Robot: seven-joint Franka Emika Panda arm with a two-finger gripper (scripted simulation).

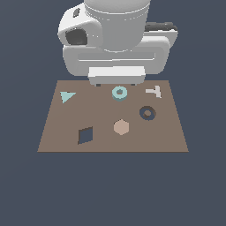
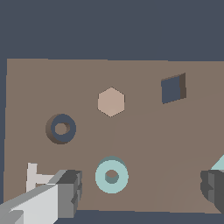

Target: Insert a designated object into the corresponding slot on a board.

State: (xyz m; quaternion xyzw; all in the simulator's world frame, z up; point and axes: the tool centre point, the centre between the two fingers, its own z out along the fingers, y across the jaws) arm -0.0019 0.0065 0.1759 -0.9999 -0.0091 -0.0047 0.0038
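Observation:
The light-teal ring [image 1: 119,93] lies flat on the brown board [image 1: 106,141], near its far edge. The slot [image 1: 147,113], a dark navy ring recess with a brown centre, is to the exterior view's right of the ring and nearer the camera. My gripper [image 1: 117,84] hangs above the ring, mostly hidden under the arm's white body. In the wrist view the gripper [image 2: 140,190] is open and empty. The ring [image 2: 112,176] lies between its fingers [image 2: 68,192], closer to that one. The slot [image 2: 61,128] is empty.
On the board are a teal triangle [image 1: 66,96], a tan hexagon [image 1: 121,127], a white T-shaped piece [image 1: 154,91] and a dark diamond-shaped hole [image 1: 85,135]. The wrist view shows the hexagon [image 2: 111,102], the hole [image 2: 173,88] and the T piece [image 2: 35,178].

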